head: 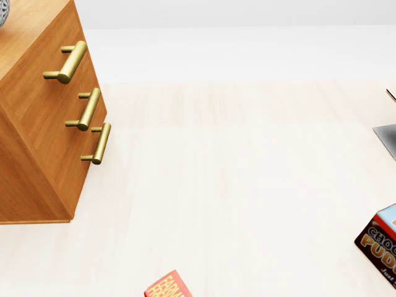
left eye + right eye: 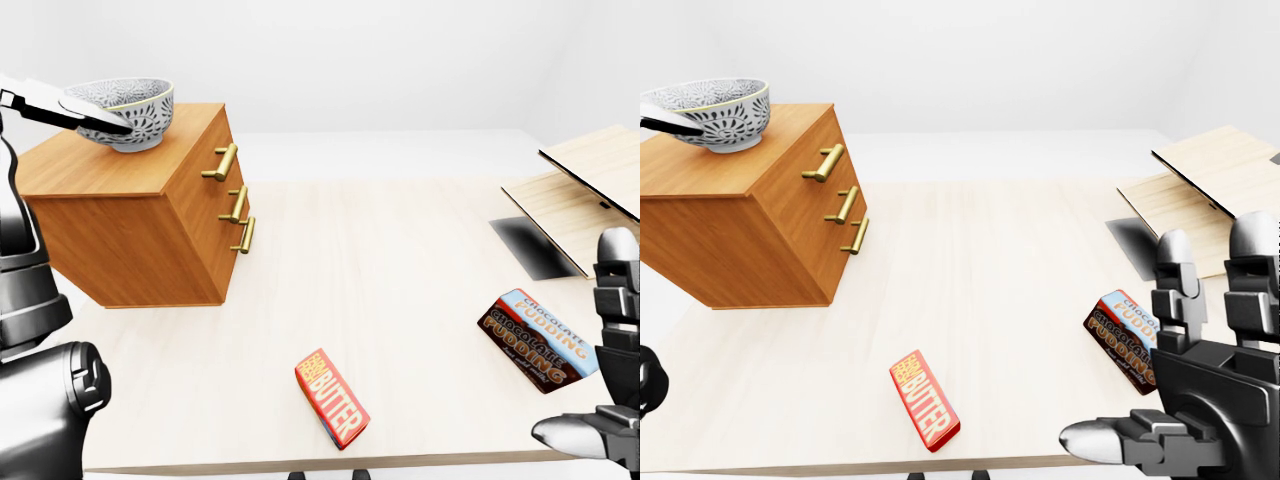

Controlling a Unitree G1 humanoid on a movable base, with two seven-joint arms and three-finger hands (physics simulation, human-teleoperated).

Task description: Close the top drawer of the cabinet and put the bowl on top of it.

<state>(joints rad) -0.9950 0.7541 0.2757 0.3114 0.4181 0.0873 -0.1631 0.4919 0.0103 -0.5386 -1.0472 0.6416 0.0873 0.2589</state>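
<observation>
Up on the cabinet [image 2: 150, 235], at the top left of the left-eye view, the bowl [image 2: 135, 105] can be seen, and it looks to be resting on the wood, toward the corner away from the drawer fronts. The top drawer [image 2: 212, 160] looks flush with the two below it, so that half of the task can probably be counted as done.

The left hand [image 2: 70, 108] is found right against the bowl's left side, with white fingers laid along its outer wall. Whether they're actually clamped on it or just resting there can't be told from these angles, tbh. The right hand [image 2: 1205, 385] is parked low at the right edge of the right-eye view. Its fingers are spread wide and nothing is held.

So the key relation: the bowl sits immediately to the right of the left hand, touching it, while the right hand is well apart from it, across the whole surface [image 2: 400, 270]. Any letting go would have to be done by the left, most likely by drawing it off to the left, away from the bowl. Care would be needed so the rim isn't dragged along and the bowl isn't tipped off the cabinet's edge.
</observation>
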